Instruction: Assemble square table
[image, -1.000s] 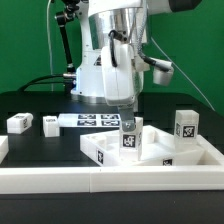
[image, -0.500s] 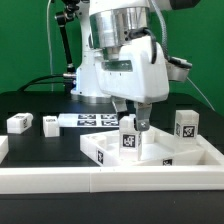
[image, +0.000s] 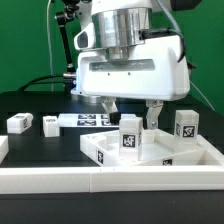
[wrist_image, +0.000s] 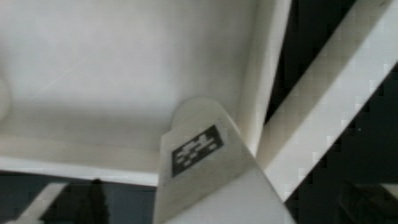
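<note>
The hand (image: 130, 112) hangs over the square top (image: 200, 153) with its fingers (image: 153, 116) spread wide, and there is nothing in them. Directly beneath the hand, in the gap between the two fingers, stands the tagged leg (image: 129, 136), upright on the floor of the top with its tag facing the exterior camera. There is daylight on both sides of it, and neither finger touches it.

From the wrist, we look down onto that same leg. Its tag is plain to see, the white floor of the top spreads out behind it, and the raised rim runs just beside it. The fingertips themselves are only dark blurs at the edge of that picture.

Off to one side of the hand, toward the exterior view's right, a side leg (image: 186, 124) stands upright near the top's corner. I cannot tell whether it stands on the top or just behind it. On the hand's other side, well apart from it, the inner loose leg (image: 50, 124) and the outer loose leg (image: 17, 122) rest on the black surface (image: 40, 145). The marker board (image: 92, 120) lies flat between them and the hand. Below the hand, past the top's rim toward the exterior camera, the white rail (image: 100, 182) edges the surface.
</note>
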